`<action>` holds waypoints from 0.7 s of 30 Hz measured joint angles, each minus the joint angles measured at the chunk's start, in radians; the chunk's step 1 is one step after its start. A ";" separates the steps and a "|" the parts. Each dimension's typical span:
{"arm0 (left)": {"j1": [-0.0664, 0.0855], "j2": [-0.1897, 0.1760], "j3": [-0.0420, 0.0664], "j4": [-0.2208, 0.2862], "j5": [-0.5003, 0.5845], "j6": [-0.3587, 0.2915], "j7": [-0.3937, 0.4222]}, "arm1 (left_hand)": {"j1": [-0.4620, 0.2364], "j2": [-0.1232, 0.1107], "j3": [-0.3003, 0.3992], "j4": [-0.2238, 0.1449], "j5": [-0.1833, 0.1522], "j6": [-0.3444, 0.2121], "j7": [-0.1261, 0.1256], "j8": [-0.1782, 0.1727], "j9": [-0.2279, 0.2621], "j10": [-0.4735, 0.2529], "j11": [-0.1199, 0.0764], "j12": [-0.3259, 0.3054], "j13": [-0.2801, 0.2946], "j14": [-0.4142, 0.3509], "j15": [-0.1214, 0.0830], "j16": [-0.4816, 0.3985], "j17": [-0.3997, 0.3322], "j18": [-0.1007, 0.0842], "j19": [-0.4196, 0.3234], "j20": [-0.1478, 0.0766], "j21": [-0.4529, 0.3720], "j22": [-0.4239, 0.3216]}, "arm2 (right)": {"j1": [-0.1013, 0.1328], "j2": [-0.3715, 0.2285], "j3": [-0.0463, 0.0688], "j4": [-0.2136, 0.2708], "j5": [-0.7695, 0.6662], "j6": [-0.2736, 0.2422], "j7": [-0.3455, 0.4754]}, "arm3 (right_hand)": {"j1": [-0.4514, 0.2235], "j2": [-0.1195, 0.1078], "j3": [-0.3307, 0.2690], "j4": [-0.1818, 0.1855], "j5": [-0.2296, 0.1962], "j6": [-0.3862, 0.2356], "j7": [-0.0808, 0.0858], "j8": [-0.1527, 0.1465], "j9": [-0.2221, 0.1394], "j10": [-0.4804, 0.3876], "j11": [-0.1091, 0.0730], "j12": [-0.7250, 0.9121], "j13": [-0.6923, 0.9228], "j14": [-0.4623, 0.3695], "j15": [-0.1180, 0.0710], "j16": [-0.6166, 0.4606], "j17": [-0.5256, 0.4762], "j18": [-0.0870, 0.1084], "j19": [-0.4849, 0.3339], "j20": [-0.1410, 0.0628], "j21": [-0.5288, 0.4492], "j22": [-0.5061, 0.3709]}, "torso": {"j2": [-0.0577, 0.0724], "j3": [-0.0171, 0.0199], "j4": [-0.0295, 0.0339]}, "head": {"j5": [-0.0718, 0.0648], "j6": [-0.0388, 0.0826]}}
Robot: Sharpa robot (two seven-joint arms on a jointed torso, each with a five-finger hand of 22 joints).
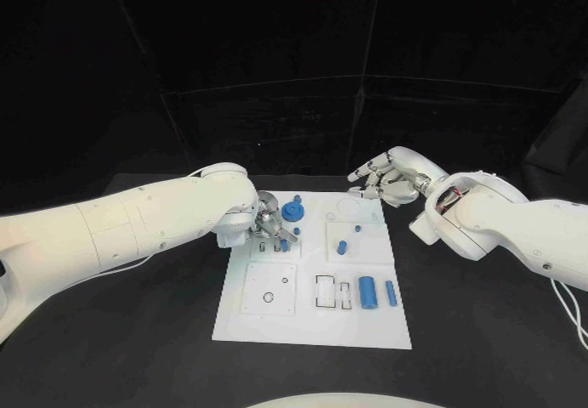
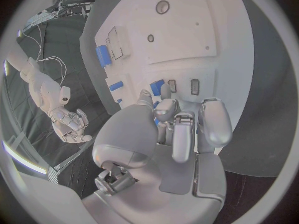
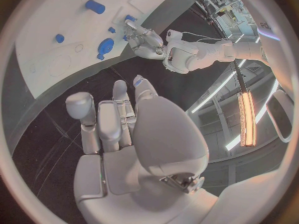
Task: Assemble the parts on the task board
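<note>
Left hand (image 1: pixel 268 225) is down on the task board (image 1: pixel 368 327), at its far-left part, fingers bunched over the small blue parts there. 1 small blue piece (image 1: pixel 283 245) sits right at the fingertips, w/ the round blue gear-like part (image 1: pixel 293 209) just beyond the hand, toward the board's far edge. In left wrist view the hand (image 2: pixel 181 129) has its fingers curled down toward a blue piece (image 2: pixel 157 87) just past the tips; cannot tell whether it's actually pinched or only touched, so grip state is unclear.

Right hand (image 1: pixel 390 180) hangs off the board's far-right corner, above the black table (image 1: pixel 490 340), fingers loosely apart & holding nothing. Right wrist view agrees: the hand (image 3: pixel 118 129) is empty, board well ahead of it.

Other parts: a blue peg (image 1: pixel 342 248) mid-board, and 2 blue cylinders, 1 thick (image 1: pixel 369 292) & 1 thin (image 1: pixel 392 294), near the right side next to rectangular slots. Both lie w/ long axis running near-to-far along the board.

Key relation: the left hand is on top of the far-left cluster, so it's clearly the nearer arm for that work. Cylinders lie toward the robot & to the right of it, nearer the right arm's side, though the right hand is well apart from them now. My read: early stage, most parts not yet seated.
</note>
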 measured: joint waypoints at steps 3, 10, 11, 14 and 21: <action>0.000 0.001 0.000 -0.001 -0.001 0.004 0.000 | 0.013 -0.001 0.007 -0.007 0.000 0.000 0.000 0.006 0.004 0.000 0.000 0.000 0.000 0.000 0.000 0.000 0.000 0.000 0.000 0.000 0.001 0.001 | 0.000 0.000 0.000 0.000 0.000 0.001 0.000 | 0.000 0.000 0.000 0.000 0.000 0.000 0.000 0.000 0.000 0.000 0.000 0.000 0.000 0.000 0.000 0.000 0.000 0.000 0.000 0.000 0.000 0.000 | 0.000 0.0000 0.0000 | -0.001 -0.002; 0.000 0.006 0.000 -0.003 -0.003 0.016 0.000 | 0.028 -0.008 0.016 -0.016 0.000 -0.004 -0.003 0.010 0.009 0.000 0.000 0.000 0.001 0.000 0.000 0.000 0.000 0.000 0.000 0.000 0.004 0.004 | 0.000 0.002 0.000 -0.001 0.000 0.002 -0.001 | 0.000 0.000 0.000 0.000 0.000 0.000 0.000 0.000 0.000 0.000 0.000 0.000 0.000 0.000 0.000 0.000 0.000 0.000 0.000 0.000 0.000 0.000 | 0.000 0.0003 0.0000 | -0.002 -0.003; 0.000 0.007 0.000 -0.004 -0.003 0.018 0.000 | 0.032 -0.006 0.020 -0.020 0.000 -0.004 -0.003 0.010 0.010 0.000 0.000 0.000 0.001 0.000 0.000 0.000 0.000 0.000 0.000 0.000 0.004 0.004 | 0.000 0.002 0.000 -0.001 0.000 0.003 -0.001 | 0.000 0.000 0.000 0.000 0.000 0.000 0.000 0.000 0.000 0.000 0.000 0.000 0.000 0.000 0.000 0.000 0.000 0.000 0.000 0.000 0.000 0.000 | 0.000 0.0003 0.0000 | -0.002 -0.003; 0.000 0.008 0.000 -0.007 -0.003 0.022 0.000 | 0.058 -0.006 0.036 -0.036 0.000 -0.009 -0.002 0.014 0.013 0.000 0.000 0.000 0.000 0.000 0.000 0.000 0.000 0.000 0.000 0.000 0.004 0.004 | 0.000 0.002 0.000 -0.001 0.000 0.003 -0.001 | 0.000 0.000 0.000 0.000 0.000 0.000 0.000 0.000 0.000 0.000 0.000 0.000 0.000 0.000 0.000 0.000 0.000 0.000 0.000 0.000 0.000 0.000 | 0.000 0.0003 0.0001 | -0.002 -0.002; 0.000 0.009 0.001 -0.009 -0.003 0.027 0.001 | 0.127 -0.011 0.086 -0.086 0.000 -0.020 -0.005 0.014 0.015 -0.004 -0.004 -0.009 -0.008 0.000 0.000 0.000 0.000 0.000 0.000 0.000 0.004 0.004 | 0.000 0.005 0.000 -0.002 0.000 0.004 -0.001 | 0.000 0.000 0.000 0.000 0.004 0.000 0.000 0.000 0.000 0.000 0.000 0.000 -0.002 0.000 0.000 -0.005 -0.002 0.000 0.000 0.000 -0.004 -0.001 | 0.000 0.0004 0.0009 | -0.002 -0.005</action>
